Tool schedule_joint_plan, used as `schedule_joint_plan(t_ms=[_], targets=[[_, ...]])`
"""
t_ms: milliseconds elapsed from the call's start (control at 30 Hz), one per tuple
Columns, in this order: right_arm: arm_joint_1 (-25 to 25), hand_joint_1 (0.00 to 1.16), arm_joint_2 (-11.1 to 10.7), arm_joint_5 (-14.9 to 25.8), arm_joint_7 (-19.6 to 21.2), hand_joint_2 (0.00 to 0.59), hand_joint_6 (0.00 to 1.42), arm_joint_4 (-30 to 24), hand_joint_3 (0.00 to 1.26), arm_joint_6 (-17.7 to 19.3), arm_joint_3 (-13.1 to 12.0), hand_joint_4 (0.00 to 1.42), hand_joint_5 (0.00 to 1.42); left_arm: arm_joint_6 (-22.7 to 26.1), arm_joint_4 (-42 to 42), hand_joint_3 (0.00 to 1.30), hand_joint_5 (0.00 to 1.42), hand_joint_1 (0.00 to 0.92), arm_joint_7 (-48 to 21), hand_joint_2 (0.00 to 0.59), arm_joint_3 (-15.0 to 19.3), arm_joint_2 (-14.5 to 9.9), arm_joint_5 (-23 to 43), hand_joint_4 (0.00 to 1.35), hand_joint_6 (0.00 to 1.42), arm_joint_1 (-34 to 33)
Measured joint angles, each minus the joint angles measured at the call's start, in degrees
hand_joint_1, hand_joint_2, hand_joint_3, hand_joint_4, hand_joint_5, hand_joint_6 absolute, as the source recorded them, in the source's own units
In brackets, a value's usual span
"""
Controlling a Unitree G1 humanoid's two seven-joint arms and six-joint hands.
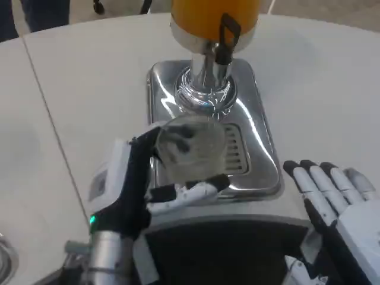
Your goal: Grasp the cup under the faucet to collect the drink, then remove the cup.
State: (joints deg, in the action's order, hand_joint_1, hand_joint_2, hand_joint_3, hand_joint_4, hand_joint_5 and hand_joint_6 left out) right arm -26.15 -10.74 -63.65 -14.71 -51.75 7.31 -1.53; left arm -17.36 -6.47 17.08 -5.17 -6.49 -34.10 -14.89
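My left hand (139, 184) holds a clear ribbed cup (191, 147), fingers wrapped round its lower part. The cup hangs over the left half of the slotted drip grille (233, 153) on the chrome dispenser base (261, 148). The black faucet lever (224, 37) juts from the orange drink tank (214, 15), further back than the cup. The cup looks empty. My right hand (335, 205) lies open at the lower right, fingers stretched flat and apart, just right of the chrome base's front corner.
The white round table (89, 89) spreads on all sides, with a seam line running down its left part. A metal rim (6, 261) shows at the lower left corner. Dark legs stand beyond the table's far edge.
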Motion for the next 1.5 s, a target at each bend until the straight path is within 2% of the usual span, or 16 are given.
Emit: schedule_joint_plan(t_ms=[233,400,633,1000,1133,1233,1333,1400,1433,1500], targets=[[0.62,0.28,1.23,-1.21,-0.98,0.586,0.00,-0.44,0.00,-1.35,0.07,0.00,0.00,-0.27,-17.42,1.12,1.42,0.683,5.37,0.065,-2.72,0.70,-0.11,1.14,1.42,-11.47],[0.14,0.28,1.66,-1.67,-1.88,0.586,0.00,-0.80,0.00,-1.70,0.19,0.00,0.00,-0.70,-28.64,1.11,1.42,0.683,9.63,0.075,-3.13,1.05,0.25,1.13,1.42,-20.12],[-0.22,0.28,3.64,-3.41,-2.20,0.586,0.00,-2.94,0.00,-2.09,0.90,0.00,0.00,-0.64,-38.85,1.07,1.39,0.673,15.94,0.087,-5.51,2.90,0.12,1.10,1.42,-27.52],[0.50,0.28,4.03,-3.68,-4.06,0.586,0.00,-2.94,0.00,-2.93,0.72,0.00,0.00,-1.11,-45.07,1.05,1.38,0.674,22.93,0.093,-8.28,3.60,0.04,1.09,1.42,-30.26],[0.76,0.28,4.57,-4.48,-4.49,0.586,0.00,-2.94,0.00,-3.63,0.63,0.00,0.00,-1.10,-47.15,1.01,1.37,0.671,28.96,0.104,-11.41,2.83,-2.71,1.11,1.42,-30.77],[0.98,0.28,4.66,-4.62,-4.77,0.586,0.00,-2.93,0.00,-3.81,0.74,0.00,0.00,-1.03,-47.77,0.95,1.35,0.656,30.98,0.110,-11.95,2.47,-2.78,1.13,1.42,-30.76],[1.67,0.28,4.66,-4.72,-5.01,0.586,0.00,-2.74,0.00,-3.80,1.31,0.00,0.00,-1.00,-48.35,0.74,1.20,0.611,32.32,0.113,-11.91,1.96,-2.62,0.95,1.41,-30.76],[2.19,0.28,4.81,-5.08,-5.29,0.586,0.00,-2.64,0.00,-3.84,1.70,0.00,0.00,-1.00,-48.58,0.55,1.00,0.566,32.68,0.103,-11.89,1.51,-2.54,0.64,1.22,-30.77],[2.39,0.28,5.05,-5.17,-5.30,0.586,0.00,-2.64,0.00,-3.91,1.87,0.00,0.00,-1.02,-48.62,0.46,0.94,0.533,32.69,0.093,-11.90,1.37,-2.52,0.53,1.18,-30.77],[2.42,0.28,5.13,-5.61,-5.36,0.586,0.00,-2.64,0.00,-3.93,1.96,0.00,0.00,-1.10,-48.71,0.36,0.90,0.482,32.38,0.083,-11.84,1.30,-2.16,0.41,1.14,-30.79]])
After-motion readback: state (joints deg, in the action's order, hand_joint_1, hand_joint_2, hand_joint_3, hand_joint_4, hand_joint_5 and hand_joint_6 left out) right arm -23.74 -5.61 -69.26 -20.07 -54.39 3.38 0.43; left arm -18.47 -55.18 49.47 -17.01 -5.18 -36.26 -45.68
